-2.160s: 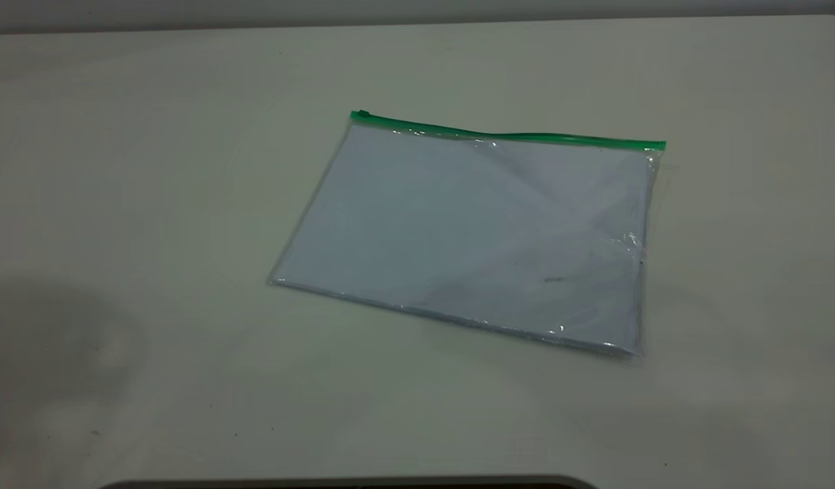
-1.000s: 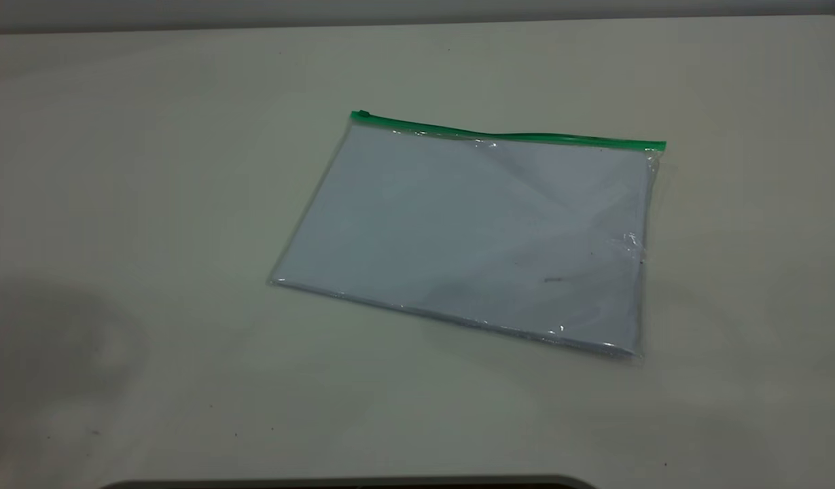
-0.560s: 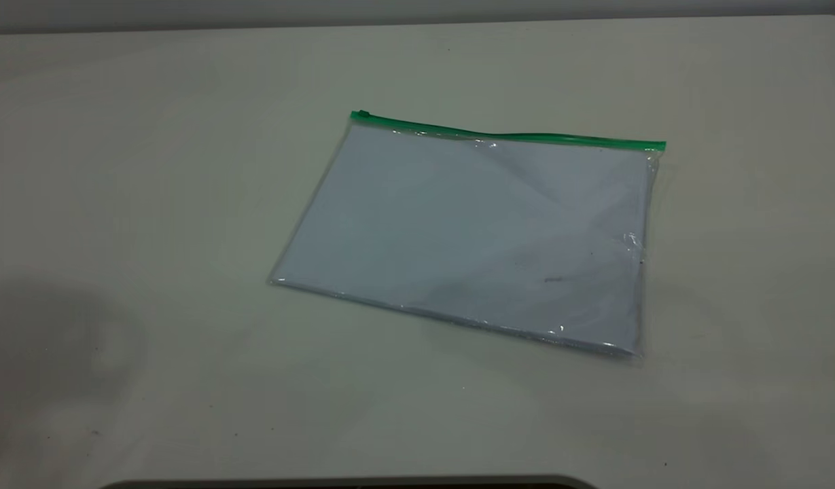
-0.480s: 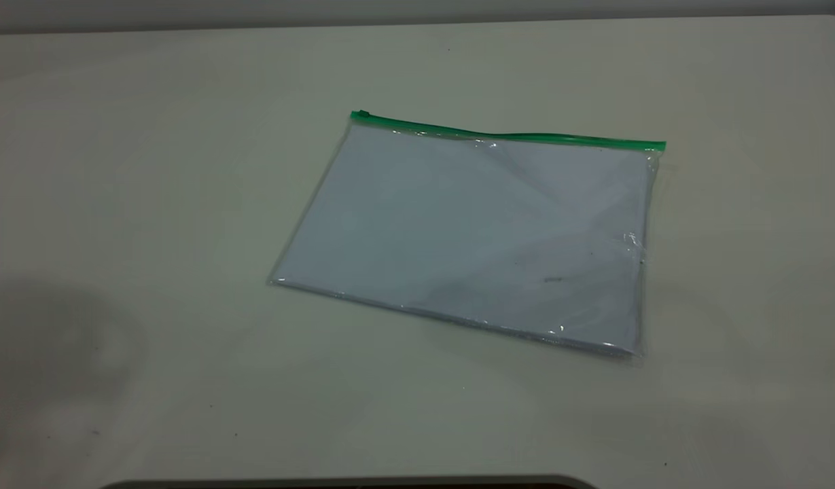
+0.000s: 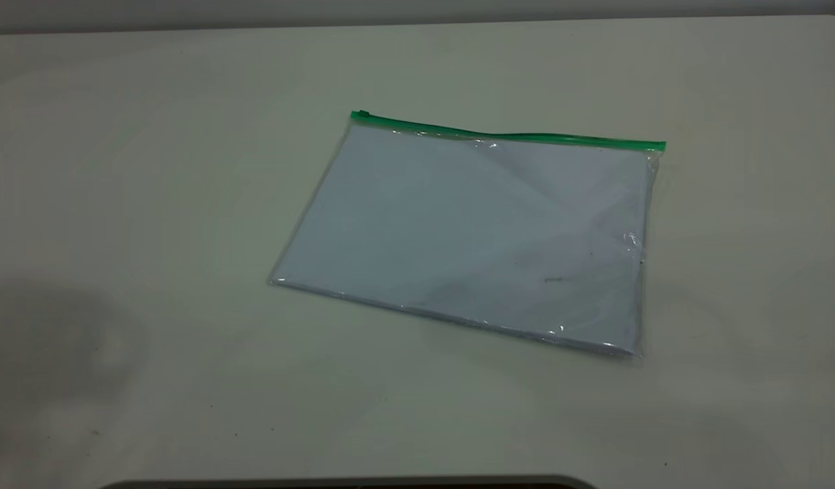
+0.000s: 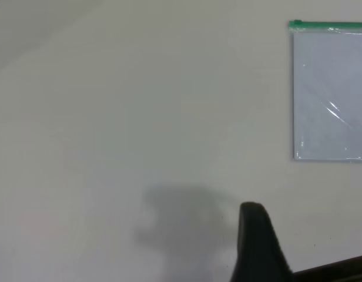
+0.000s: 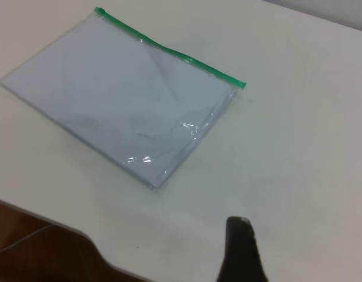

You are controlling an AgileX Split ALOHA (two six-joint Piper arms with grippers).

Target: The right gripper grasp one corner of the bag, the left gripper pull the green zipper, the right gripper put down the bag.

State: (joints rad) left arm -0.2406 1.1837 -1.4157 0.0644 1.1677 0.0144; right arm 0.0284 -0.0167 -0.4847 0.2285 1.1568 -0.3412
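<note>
The bag [image 5: 471, 231] lies flat on the white table, a clear pouch with white paper inside. The green zipper [image 5: 512, 134] runs along its far long edge, with the slider tab [image 5: 363, 114] at the left end. Neither gripper shows in the exterior view. In the left wrist view the left gripper [image 6: 254, 235] is a dark tip over bare table, well apart from the bag [image 6: 331, 94] and its zipper [image 6: 331, 25]. In the right wrist view the right gripper [image 7: 240, 247] hovers over bare table, apart from the bag's near corner [image 7: 154, 183].
The table's back edge [image 5: 417, 24] meets a grey wall. A dark curved edge [image 5: 349, 483] marks the table's front. In the right wrist view the table edge and brown floor [image 7: 28, 252] lie beside the bag's side. Arm shadows fall on the table at front left [image 5: 57, 339].
</note>
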